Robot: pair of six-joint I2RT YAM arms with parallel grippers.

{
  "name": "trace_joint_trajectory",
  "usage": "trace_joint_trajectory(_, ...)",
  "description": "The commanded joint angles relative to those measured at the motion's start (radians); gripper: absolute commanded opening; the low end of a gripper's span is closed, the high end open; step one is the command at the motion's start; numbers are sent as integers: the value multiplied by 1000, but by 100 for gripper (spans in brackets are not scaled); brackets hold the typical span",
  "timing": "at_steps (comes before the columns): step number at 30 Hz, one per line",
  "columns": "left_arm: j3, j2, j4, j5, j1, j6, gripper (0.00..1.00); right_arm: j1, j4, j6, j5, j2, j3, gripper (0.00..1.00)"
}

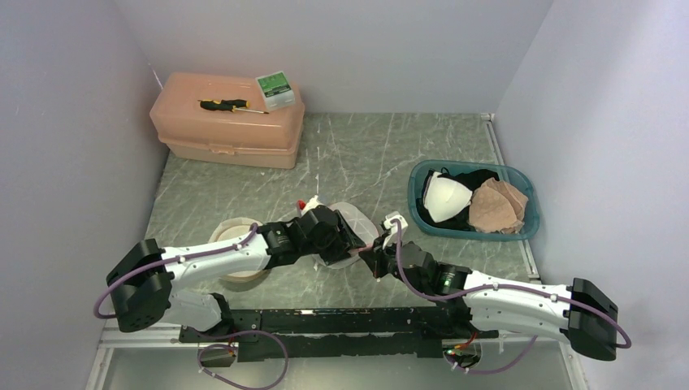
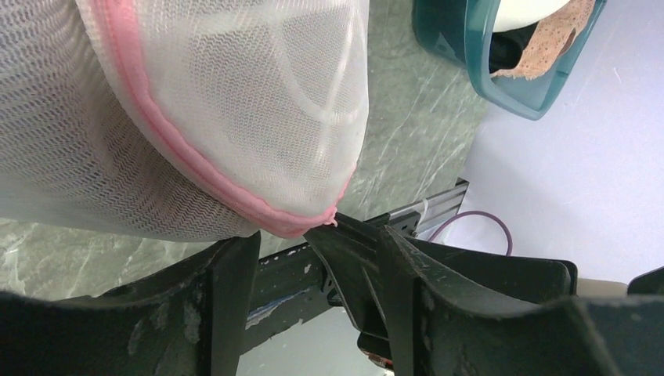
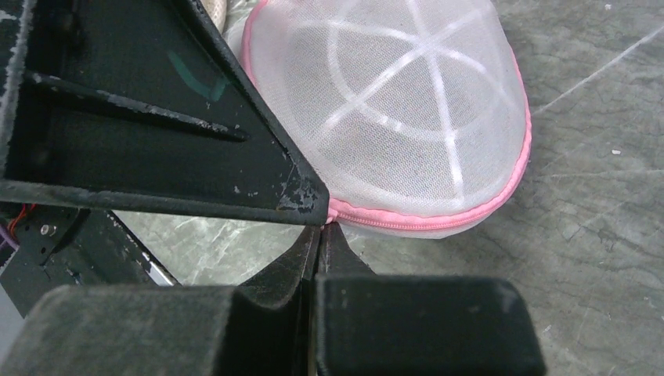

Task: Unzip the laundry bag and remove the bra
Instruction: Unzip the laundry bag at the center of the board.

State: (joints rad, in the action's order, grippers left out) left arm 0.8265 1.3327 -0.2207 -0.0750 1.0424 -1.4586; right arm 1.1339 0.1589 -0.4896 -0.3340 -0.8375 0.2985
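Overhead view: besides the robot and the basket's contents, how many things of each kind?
Peach plastic toolbox: 1
Teal plastic basket: 1
White mesh laundry bag with pink zip: 1
Yellow-and-black screwdriver: 2
Small green-and-white box: 1
Cream round object, partly hidden: 1
Total: 7

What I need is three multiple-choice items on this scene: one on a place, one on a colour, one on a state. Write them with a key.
1. In the top view, the peach toolbox sits: A) back left B) front right C) centre.
2. The zipper of the laundry bag is: A) blue B) pink C) black.
3. The right tool is: A) wide open B) out of view C) shut.

Key: A, it stands in the far left corner by the walls; B, a pink band rims the white mesh; C, its jaws meet at the zipper's end.
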Motion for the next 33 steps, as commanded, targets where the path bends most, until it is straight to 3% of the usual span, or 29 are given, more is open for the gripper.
trace_joint_trajectory(1,18,7,30,-49,-14,-6,59,4,13,4,5,14,33,0)
trace_joint_trajectory(12,3,21,17,-50,-90,24,39,8,-11,-1,1,40,19,0)
trace_joint_trajectory(14,1,24,20,-43,-99,30,33,8,-16,0,-1,45,17,0)
trace_joint_trajectory(20,-12,19,47,-8,-120,51,3,8,-37,-6,-23,44,14,0)
trace_joint_trajectory(33,-58,-145,77,71,-173,145,3,-6,-149,-149,-204,-38,26,0)
